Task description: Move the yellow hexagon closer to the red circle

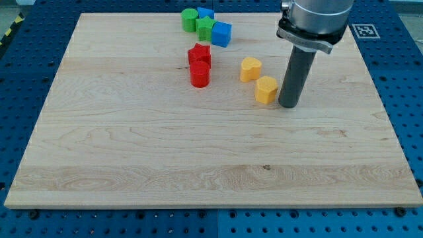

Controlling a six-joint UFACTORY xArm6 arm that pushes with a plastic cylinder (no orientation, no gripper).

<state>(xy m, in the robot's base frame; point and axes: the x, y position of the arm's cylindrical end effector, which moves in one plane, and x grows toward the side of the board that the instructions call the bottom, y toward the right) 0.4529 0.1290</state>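
The yellow hexagon (266, 90) lies right of the board's centre, toward the view's top. My tip (289, 104) stands just to its right, touching or nearly touching its right side. The red circle (199, 75), a short red cylinder, lies well to the hexagon's left. A red star-shaped block (199, 54) sits right behind the red circle, touching it. A yellow heart-shaped block (250, 69) lies between the two, just up and left of the hexagon.
At the view's top sit a green cylinder (190, 20), a green star block (205, 28), a blue block (221, 34) and another blue block (205, 12), clustered together. The wooden board (132, 152) rests on a blue perforated table.
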